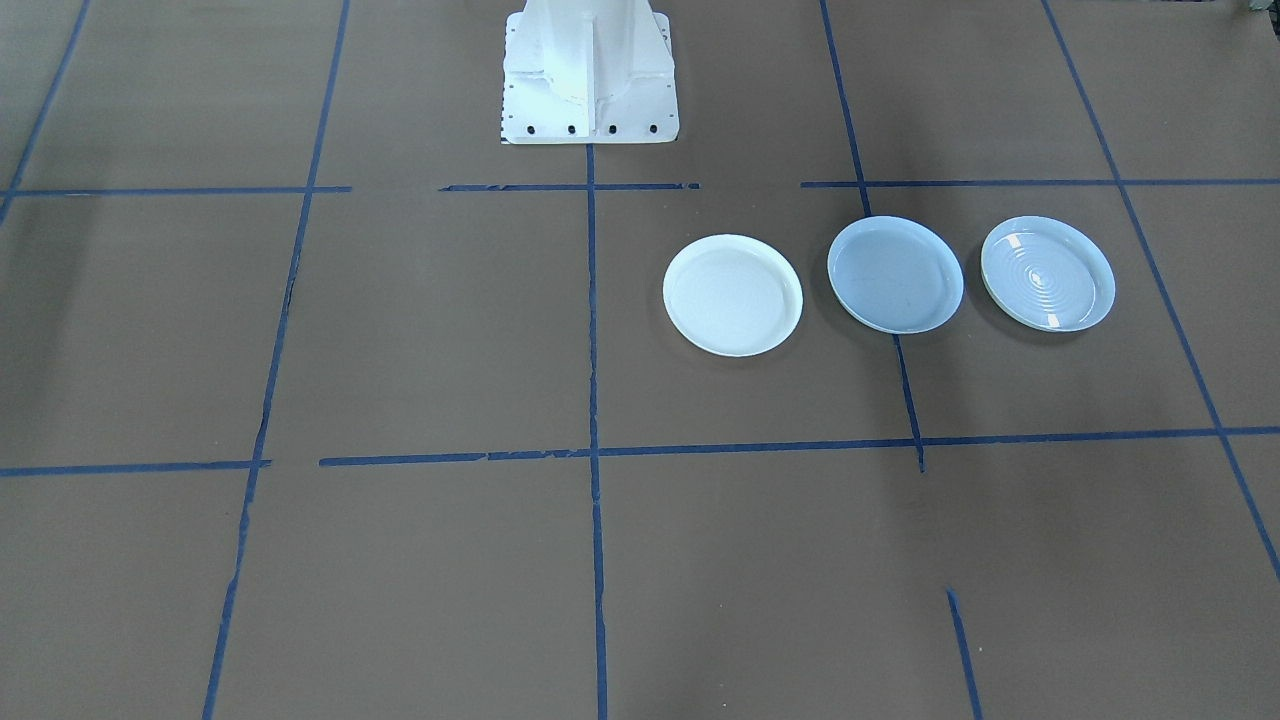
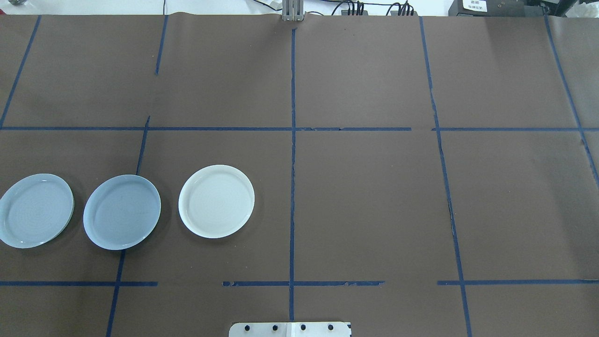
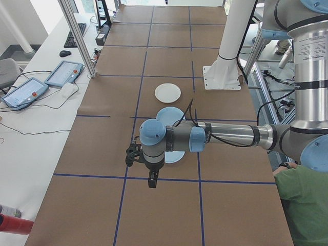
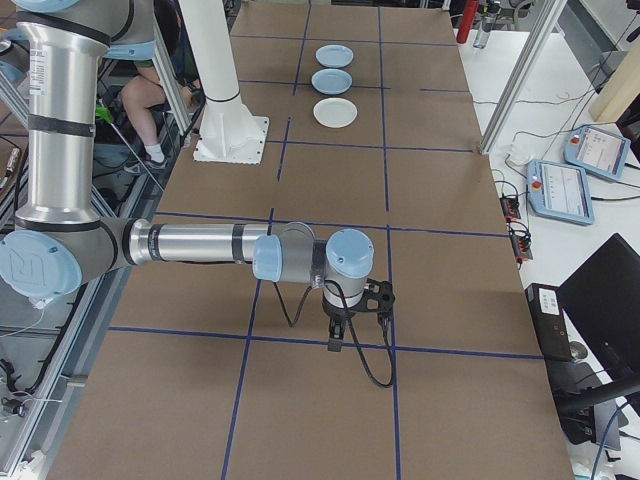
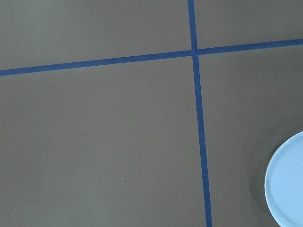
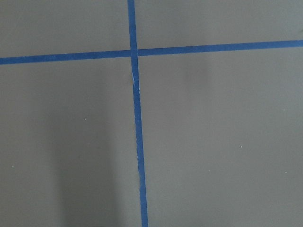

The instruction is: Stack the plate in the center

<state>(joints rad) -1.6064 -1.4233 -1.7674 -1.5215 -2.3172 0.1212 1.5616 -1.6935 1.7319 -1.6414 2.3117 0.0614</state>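
Plates: white plate, matte blue plate, rippled plate in a row on the table, apart.
Matte blue plate: white at 3 o'clock, rippled at 9 o'clock in the overhead view.
Left pincer: aperture cannot be told.
Right pincer: likewise.

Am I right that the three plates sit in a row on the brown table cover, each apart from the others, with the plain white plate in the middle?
Not quite: the middle one is the smooth light-blue plate. The white plate is at one end and the rippled plate at the other, as the overhead exterior view shows. The rest holds: a row on the brown table cover, each apart.
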